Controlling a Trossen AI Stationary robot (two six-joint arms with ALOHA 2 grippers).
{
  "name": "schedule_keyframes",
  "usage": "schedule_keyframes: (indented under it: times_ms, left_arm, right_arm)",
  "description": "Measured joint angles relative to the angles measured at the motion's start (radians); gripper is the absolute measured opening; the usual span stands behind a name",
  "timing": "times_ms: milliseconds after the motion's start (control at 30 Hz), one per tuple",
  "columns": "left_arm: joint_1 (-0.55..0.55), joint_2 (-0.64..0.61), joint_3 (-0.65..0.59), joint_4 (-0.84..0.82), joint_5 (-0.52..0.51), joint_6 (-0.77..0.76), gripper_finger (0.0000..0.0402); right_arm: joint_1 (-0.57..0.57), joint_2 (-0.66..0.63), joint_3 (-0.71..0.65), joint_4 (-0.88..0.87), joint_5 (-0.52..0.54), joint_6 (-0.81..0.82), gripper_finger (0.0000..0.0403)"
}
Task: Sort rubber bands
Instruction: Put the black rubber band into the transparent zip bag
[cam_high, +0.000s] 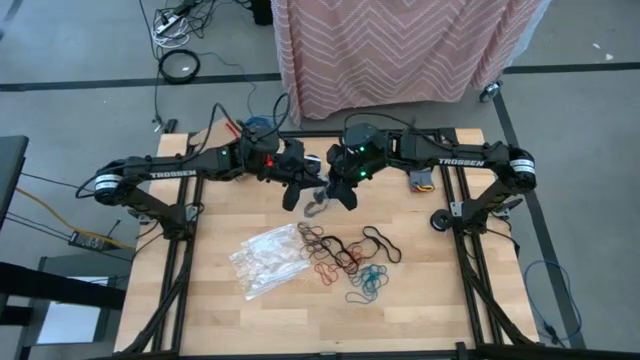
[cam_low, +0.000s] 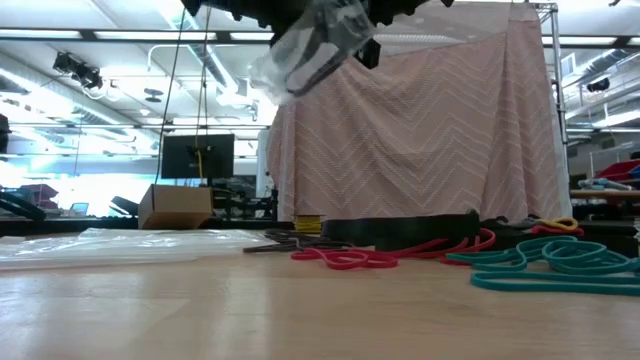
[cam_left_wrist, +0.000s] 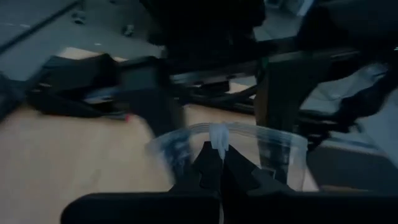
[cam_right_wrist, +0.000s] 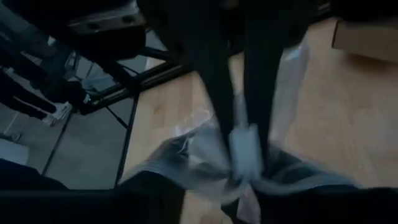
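While your left end effector (cam_left_wrist: 221, 163) pinches the clear plastic bag (cam_high: 316, 203) aloft, your right end effector (cam_high: 340, 196) stands wide; the bag may swing or slip onto the rubber bands (cam_high: 345, 258).

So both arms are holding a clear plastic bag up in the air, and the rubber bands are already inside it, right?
Not quite. The bag is held up between the arms, but the high view shows the rubber bands lying loose on the table, not inside it.

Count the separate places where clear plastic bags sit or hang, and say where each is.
2. One clear bag hangs above the table's far middle, pinched in the left pincer. A heap of bags lies on the table left of the rubber bands; its overlapping bags can't be counted.
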Motion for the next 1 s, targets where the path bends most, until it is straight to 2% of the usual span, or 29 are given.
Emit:
schedule_keyframes:
  times_ms: [67, 167, 567, 1000]
  left_arm:
    - [-0.001, 0.024, 0.000, 0.012, 0.034, -0.014, 0.0000]
    - [-0.004, 0.057, 0.000, 0.030, 0.046, -0.029, 0.0000]
    - [-0.005, 0.081, 0.005, 0.067, 0.062, -0.034, 0.0000]
    - [0.037, 0.038, 0.011, -0.011, 0.069, 0.002, 0.0000]
  right_arm:
    - [-0.008, 0.000, 0.000, 0.004, 0.001, 0.004, 0.0225]
    - [-0.013, 0.000, 0.000, 0.012, 0.001, 0.007, 0.0237]
    - [-0.014, 0.000, 0.000, 0.011, 0.010, -0.018, 0.0179]
    - [-0.021, -0.002, 0.002, -0.075, 0.018, -0.012, 0.0171]
